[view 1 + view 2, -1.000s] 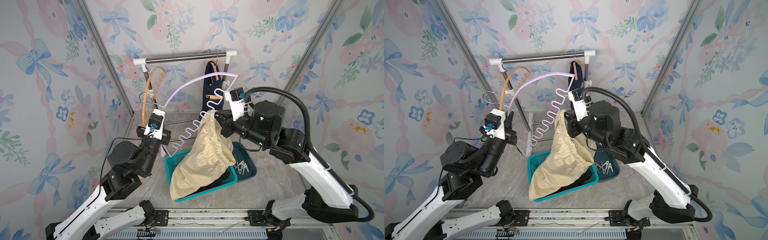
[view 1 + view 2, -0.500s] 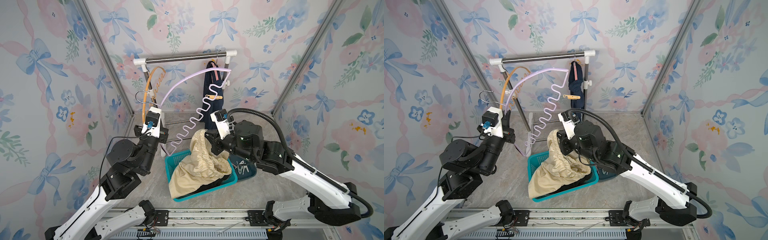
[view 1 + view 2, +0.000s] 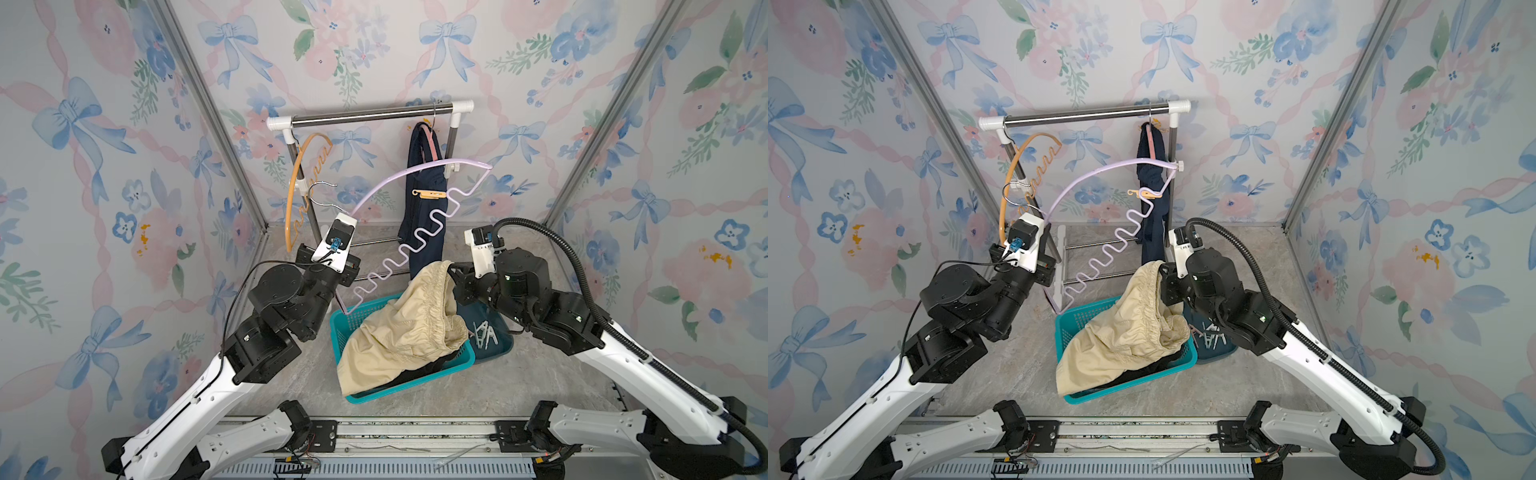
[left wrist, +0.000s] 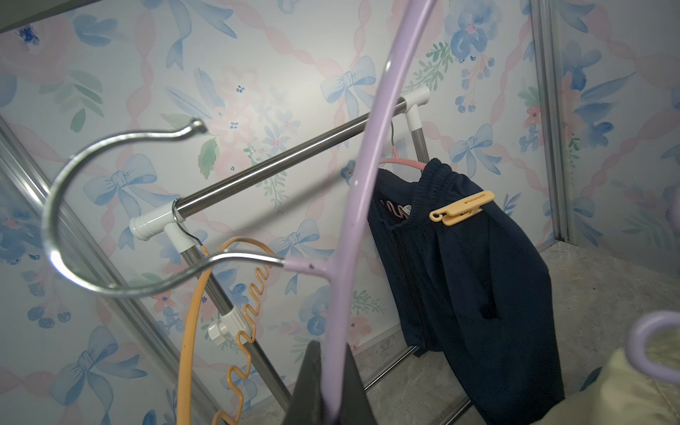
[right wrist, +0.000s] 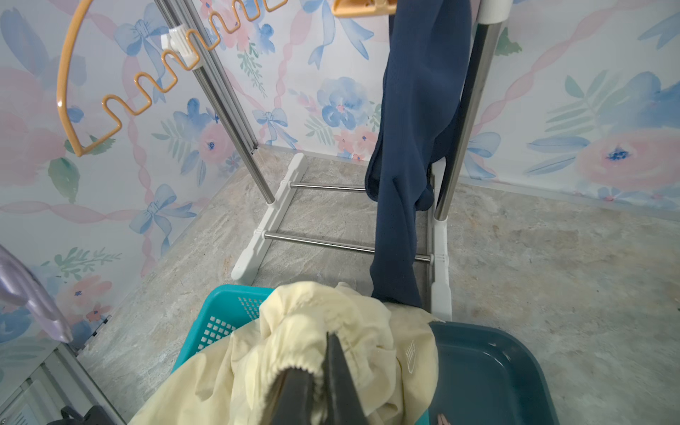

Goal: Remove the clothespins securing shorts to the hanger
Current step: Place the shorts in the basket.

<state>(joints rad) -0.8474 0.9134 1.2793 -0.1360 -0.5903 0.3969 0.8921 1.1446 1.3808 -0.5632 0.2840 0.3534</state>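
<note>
- Right wrist view: right gripper (image 5: 323, 355) clamps cream shorts (image 5: 254, 371) over basket (image 5: 225, 294); left gripper (image 4: 331, 355) clamps lilac hanger (image 4: 362, 165).
- Next: drop them, then unclip 1 orange clothespin (image 4: 461, 208) off navy shorts (image 4: 478, 279).

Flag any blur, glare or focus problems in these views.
Left wrist view: the lilac hanger and its metal hook sit close to the lens and look slightly soft, with a bright glint on the hook; the navy shorts and orange clothespin behind are sharp. Right wrist view: the right gripper is a dark blur over the cream shorts. Both top views: evenly lit, sharp.
</note>
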